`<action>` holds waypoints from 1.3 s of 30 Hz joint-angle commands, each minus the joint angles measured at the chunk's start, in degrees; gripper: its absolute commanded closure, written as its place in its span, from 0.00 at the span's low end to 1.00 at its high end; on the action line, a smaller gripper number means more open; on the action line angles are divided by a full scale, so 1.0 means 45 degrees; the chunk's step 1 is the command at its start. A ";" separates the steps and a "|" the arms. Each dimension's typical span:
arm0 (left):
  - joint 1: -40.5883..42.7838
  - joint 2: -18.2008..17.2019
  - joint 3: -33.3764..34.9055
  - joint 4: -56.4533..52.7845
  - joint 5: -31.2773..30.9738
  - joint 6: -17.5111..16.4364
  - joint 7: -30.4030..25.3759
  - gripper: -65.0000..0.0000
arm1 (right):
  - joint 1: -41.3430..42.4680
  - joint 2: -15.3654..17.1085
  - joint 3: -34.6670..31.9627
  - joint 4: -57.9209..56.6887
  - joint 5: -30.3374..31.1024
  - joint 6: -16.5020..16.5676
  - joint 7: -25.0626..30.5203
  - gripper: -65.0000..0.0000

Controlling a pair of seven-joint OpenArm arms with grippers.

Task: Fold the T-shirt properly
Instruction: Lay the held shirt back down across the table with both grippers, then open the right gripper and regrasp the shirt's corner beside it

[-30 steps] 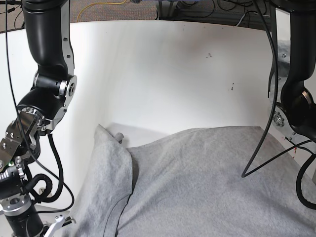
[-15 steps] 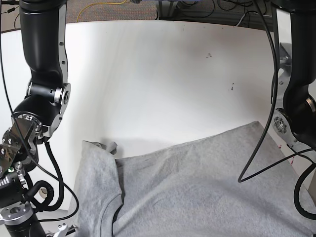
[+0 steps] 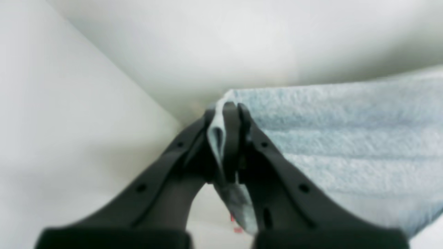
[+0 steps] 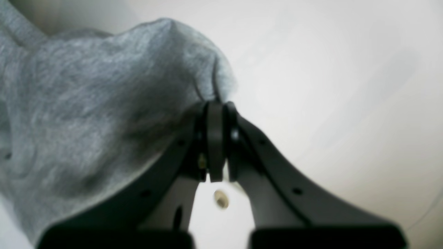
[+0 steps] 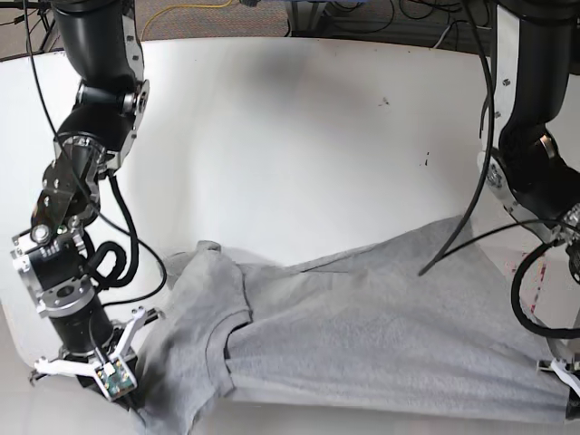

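Note:
The heather-grey T-shirt (image 5: 362,317) is stretched out across the near part of the white table (image 5: 299,136), with one short sleeve (image 5: 204,272) at its left. In the left wrist view, my left gripper (image 3: 225,112) is shut on a pinched edge of the T-shirt (image 3: 328,145). My right gripper (image 4: 216,109) is shut on a bunched corner of the T-shirt (image 4: 86,103). In the base view the right gripper (image 5: 131,394) holds the cloth's near-left corner. The left gripper (image 5: 566,381) holds it at the near-right edge. No lettering shows.
Both black arms stand at the table's sides, one on the left (image 5: 91,136) and one on the right (image 5: 530,136). A black cable (image 5: 453,245) hangs over the shirt's right part. More cables (image 5: 362,18) lie beyond the table's far edge.
Both arms have moved down with the shirt still held. The cloth, earlier lifted close to the camera, now lies lower, flatter and stretched between them.

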 commanded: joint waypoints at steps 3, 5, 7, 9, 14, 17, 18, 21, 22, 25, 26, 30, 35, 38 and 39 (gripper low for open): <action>0.1186 -0.0122 -0.0547 0.0922 -0.0077 0.0031 -0.0336 1.00 | -0.1330 -0.0589 0.0697 0.0475 -0.0019 -0.0110 0.0371 1.00; 0.1928 -0.0122 -0.0762 0.1176 -0.0077 0.0031 -0.0336 1.00 | -0.2014 -0.0843 0.0990 0.0495 -0.0019 -0.0110 0.0371 1.00; 0.2710 -0.0122 -0.0899 0.1411 -0.0096 0.0031 -0.0336 1.00 | -0.2678 -0.1038 0.1224 0.0495 -0.0019 -0.0071 0.0371 1.00; 0.3393 -0.0122 -0.1075 0.1547 -0.0096 0.0031 -0.0336 1.00 | -0.3322 -0.1195 0.1439 0.0495 -0.0019 0.0153 0.0371 1.00; 0.5054 -0.0122 -0.1993 0.1840 -0.0057 0.0031 -0.0336 1.00 | -0.4729 -0.1781 0.1674 0.0495 -0.0038 0.0153 0.0371 1.00; 0.6167 -0.0122 -0.2325 0.1860 -0.0057 0.0031 -0.0336 1.00 | -0.5589 -0.2191 0.1850 0.0495 -0.0038 0.0153 0.0371 1.00; 0.6519 -0.0122 -0.2403 0.1880 -0.0057 0.0031 -0.0336 1.00 | -0.5862 -0.2328 0.1869 0.0495 -0.0038 0.0153 0.0371 1.00; 0.7554 -0.0122 -0.2618 0.1899 -0.0057 0.0031 -0.0336 1.00 | -0.6644 -0.2562 0.1869 0.0495 -0.0038 0.0153 0.0371 1.00; 0.7867 -0.0122 -0.2736 0.1899 -0.0057 0.0031 -0.0336 1.00 | -0.6917 -0.2601 0.1869 0.0495 -0.0038 0.0153 0.0371 1.00; 0.8629 -0.0122 -0.3146 0.1899 -0.0077 0.0031 -0.0336 1.00 | -0.7562 -0.2797 0.1869 0.0495 -0.0038 0.0153 0.0371 1.00; 0.8902 -0.0122 -0.3283 0.1899 -0.0077 0.0031 -0.0336 1.00 | -0.7757 -0.2933 0.1869 0.0495 -0.0038 0.0153 0.0371 1.00; 0.9645 -0.0435 -0.3517 0.1899 -0.0077 0.0031 -0.0355 1.00 | -0.8382 -0.3227 0.1869 0.0495 -0.0038 0.0153 0.0371 1.00; 1.0329 -0.0669 -0.3595 0.1880 -0.0057 0.0031 -0.0355 1.00 | -0.9027 -0.3246 0.1869 0.0495 -0.0038 0.0153 0.0371 0.99; 1.0622 -0.1002 -0.3634 0.1880 -0.0018 0.0031 -0.0355 1.00 | -0.9320 -0.3246 0.1869 0.0495 -0.0038 0.0153 0.0371 0.99; 1.0739 -0.1080 -0.3634 0.1880 -0.0018 0.0031 -0.0355 1.00 | -0.9398 -0.3246 0.1869 0.0495 -0.0038 0.0153 0.0371 0.99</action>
